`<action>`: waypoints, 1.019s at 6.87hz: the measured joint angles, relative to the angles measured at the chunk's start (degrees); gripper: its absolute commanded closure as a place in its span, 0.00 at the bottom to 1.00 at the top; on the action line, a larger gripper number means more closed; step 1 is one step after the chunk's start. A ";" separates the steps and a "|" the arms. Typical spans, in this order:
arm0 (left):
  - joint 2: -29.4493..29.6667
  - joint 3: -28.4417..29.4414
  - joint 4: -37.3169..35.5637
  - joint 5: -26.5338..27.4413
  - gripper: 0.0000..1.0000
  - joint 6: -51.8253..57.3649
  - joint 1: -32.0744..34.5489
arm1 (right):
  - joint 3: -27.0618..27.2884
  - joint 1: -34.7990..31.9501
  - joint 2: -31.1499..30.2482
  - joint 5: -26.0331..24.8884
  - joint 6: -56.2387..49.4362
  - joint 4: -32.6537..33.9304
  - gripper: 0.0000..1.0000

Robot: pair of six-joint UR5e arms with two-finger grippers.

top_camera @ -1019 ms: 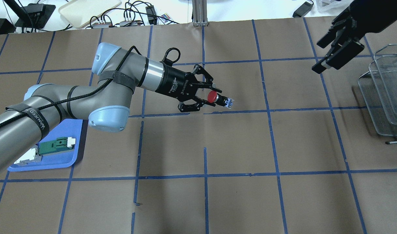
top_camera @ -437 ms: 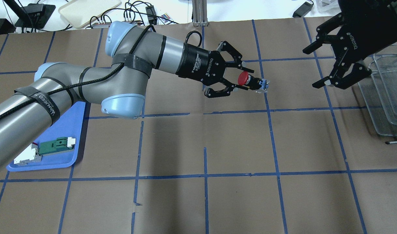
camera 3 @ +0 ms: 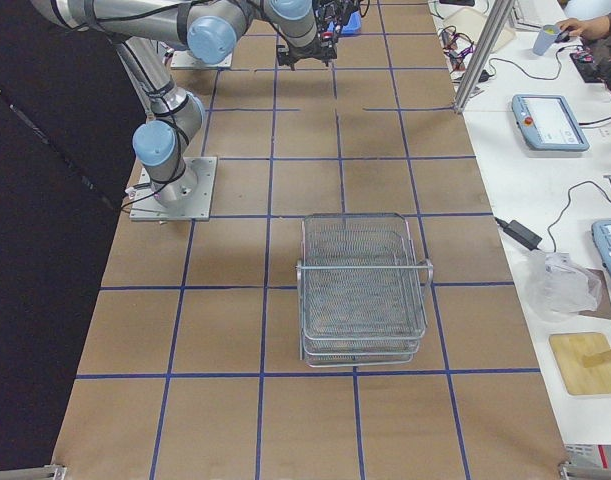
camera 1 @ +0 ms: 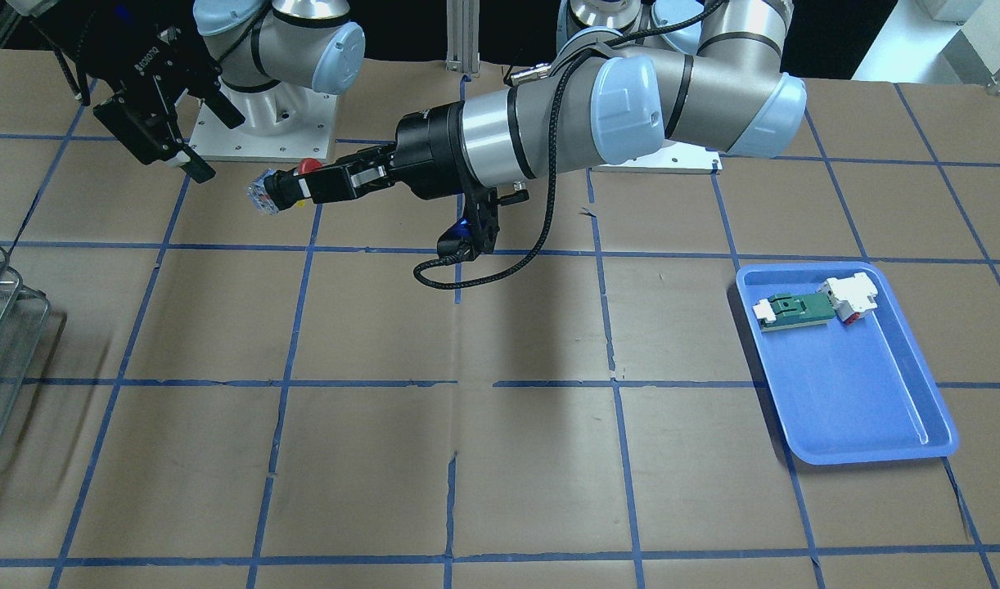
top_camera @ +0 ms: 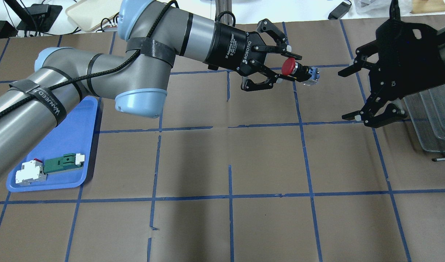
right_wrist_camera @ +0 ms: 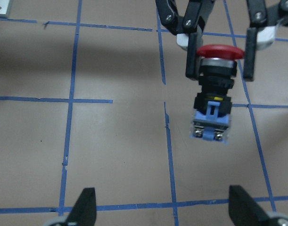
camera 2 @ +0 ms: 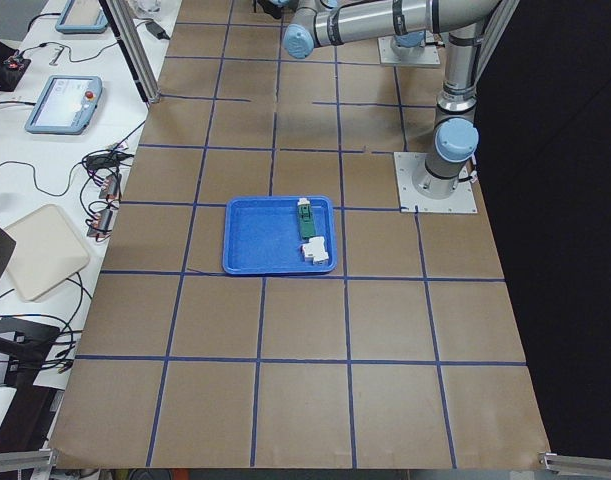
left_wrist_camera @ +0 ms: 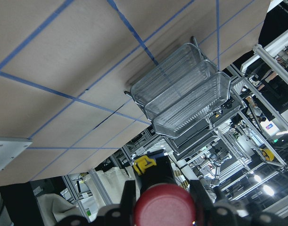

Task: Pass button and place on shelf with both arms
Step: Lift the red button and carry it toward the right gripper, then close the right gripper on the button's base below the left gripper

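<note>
My left gripper [top_camera: 290, 68] is shut on the button [top_camera: 299, 70]. It grips just behind the red cap and holds the button in the air, its blue base pointing at the right gripper. My right gripper [top_camera: 343, 95] is open and empty, a short way right of the button and facing it. In the right wrist view the button [right_wrist_camera: 213, 89] hangs between the left fingers [right_wrist_camera: 193, 56], ahead of my open right gripper [right_wrist_camera: 165, 212]. The front view shows the button [camera 1: 272, 193] near the right gripper [camera 1: 191, 155]. The wire shelf [top_camera: 432, 120] stands at the far right, behind the right gripper.
A blue tray [top_camera: 77, 145] at the left holds a green board [top_camera: 62, 163] and a white block [top_camera: 27, 174]. The shelf [camera 3: 363, 290] has stacked tiers. It also shows in the left wrist view [left_wrist_camera: 186, 94]. Brown paper with blue tape lines covers the table.
My left arm has carried the button up and to the right, towards the right gripper. My right gripper has come down and turned its open jaws to face the button.
</note>
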State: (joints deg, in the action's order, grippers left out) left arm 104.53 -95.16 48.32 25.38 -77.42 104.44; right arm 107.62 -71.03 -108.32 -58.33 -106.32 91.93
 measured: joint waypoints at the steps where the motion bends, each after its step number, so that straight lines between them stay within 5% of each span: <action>1: -0.11 0.68 -0.13 -0.19 1.00 -0.56 0.09 | 0.43 0.13 -0.98 0.17 0.81 1.08 0.00; 7: -0.60 0.92 -0.91 -2.30 1.00 -0.87 0.48 | -3.29 -0.32 -2.21 5.63 7.25 4.81 0.00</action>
State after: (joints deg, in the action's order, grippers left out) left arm 103.93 -94.25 47.40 23.08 -78.29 104.92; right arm 104.33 -71.35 -110.52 -52.70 -99.07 96.74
